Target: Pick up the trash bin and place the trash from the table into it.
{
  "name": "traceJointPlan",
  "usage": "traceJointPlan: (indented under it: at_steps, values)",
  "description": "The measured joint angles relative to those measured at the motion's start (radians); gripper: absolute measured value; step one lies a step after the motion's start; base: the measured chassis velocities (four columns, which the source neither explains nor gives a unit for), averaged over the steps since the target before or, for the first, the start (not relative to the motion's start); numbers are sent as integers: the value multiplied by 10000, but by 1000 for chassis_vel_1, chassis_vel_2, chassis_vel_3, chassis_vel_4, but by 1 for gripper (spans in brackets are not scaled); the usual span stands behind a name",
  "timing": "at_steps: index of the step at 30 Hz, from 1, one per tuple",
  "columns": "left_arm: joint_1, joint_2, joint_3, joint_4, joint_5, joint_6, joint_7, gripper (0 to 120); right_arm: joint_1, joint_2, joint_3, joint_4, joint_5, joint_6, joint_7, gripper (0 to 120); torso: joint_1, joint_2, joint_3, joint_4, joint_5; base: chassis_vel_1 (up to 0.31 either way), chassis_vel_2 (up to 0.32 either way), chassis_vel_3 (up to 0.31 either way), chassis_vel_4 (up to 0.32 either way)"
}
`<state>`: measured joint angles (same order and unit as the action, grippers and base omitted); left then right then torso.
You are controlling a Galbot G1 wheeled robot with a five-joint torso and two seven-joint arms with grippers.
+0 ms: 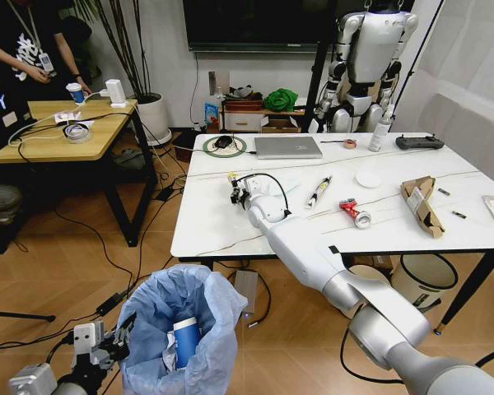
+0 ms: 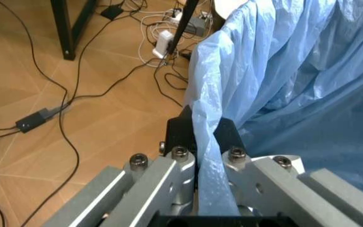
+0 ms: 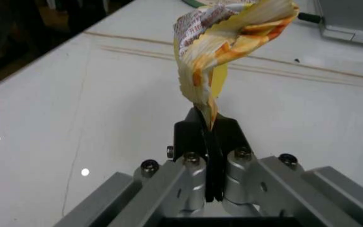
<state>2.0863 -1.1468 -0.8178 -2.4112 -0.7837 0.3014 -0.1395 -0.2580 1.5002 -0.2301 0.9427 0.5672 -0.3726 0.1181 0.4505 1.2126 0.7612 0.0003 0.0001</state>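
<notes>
The right claw (image 3: 208,124) is clenched on a crumpled yellow wrapper (image 3: 222,45), which sticks up from between its black pads. In the head view this claw (image 1: 235,191) sits over the left part of the white tabletop (image 1: 222,222), near the middle of the frame.

At the lower left, the left claw (image 2: 202,137) is pinched tight on the rim of the trash bin (image 1: 177,329), gripping a fold of its light-blue bag (image 2: 282,71). The bin hangs over the wooden floor in front of the tabletop, and a blue-white paper cup (image 1: 186,339) stands inside it.

Farther right on the tabletop lie a pen-like stick (image 1: 319,191), a crushed red can (image 1: 354,212), a white lid (image 1: 368,178) and torn brown cardboard (image 1: 420,204). A grey laptop (image 1: 287,146) and a black controller (image 1: 419,142) rest along the far edge.
</notes>
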Motion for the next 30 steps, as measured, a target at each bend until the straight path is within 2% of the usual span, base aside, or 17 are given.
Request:
traceJointPlan:
  at_steps: [5,8,10,11,14,15,17,18,23,30]
  values:
    - [-41,37,53,6,-41,8,-18,0,-520,-1125,-62,1776,1073,611,-983,0,1,0,0,-6,1,0,0,0,0]
    - [-108,80,108,22,-90,18,-18,0,-1080,-1947,-94,3555,2207,1470,-2183,0,0,0,-1,-3,2,0,0,0,0]
    - [-149,118,128,26,-148,33,-20,0,-1480,-2685,-328,4656,2612,2434,-3059,0,-1,1,-2,1,3,0,0,0,0]
    - [-149,118,128,26,-148,33,-20,0,-1480,-2685,-328,4656,2612,2434,-3059,0,-1,1,-2,1,3,0,0,0,0]
    - [-202,145,150,34,-185,54,-35,0,-2025,-4123,-578,6248,3089,3329,-4109,0,0,1,-1,-3,2,0,0,0,0]
    - [-218,145,185,38,-185,58,-37,0,-2300,-4686,-642,7074,3286,3471,-4511,0,-1,2,-2,-10,-1,0,0,0,0]
    - [-218,128,255,51,-160,60,-37,0,-2826,-5488,-779,8351,3447,3625,-5201,0,0,2,-1,-9,0,0,0,0,0]
    - [-218,128,255,51,-160,60,-37,0,-2826,-5488,-779,8351,3447,3625,-5201,0,0,2,-1,-9,0,0,0,0,0]
    - [-252,136,361,23,-132,62,-35,0,-4010,-6583,-1418,10216,3172,3871,-6372,0,-2,2,-3,-4,0,0,0,0,0]
    - [-310,180,459,-148,-344,134,-166,0,-4396,-6946,-1845,10468,2199,4106,-6925,0,-1,2,-1,-3,0,0,0,0,0]
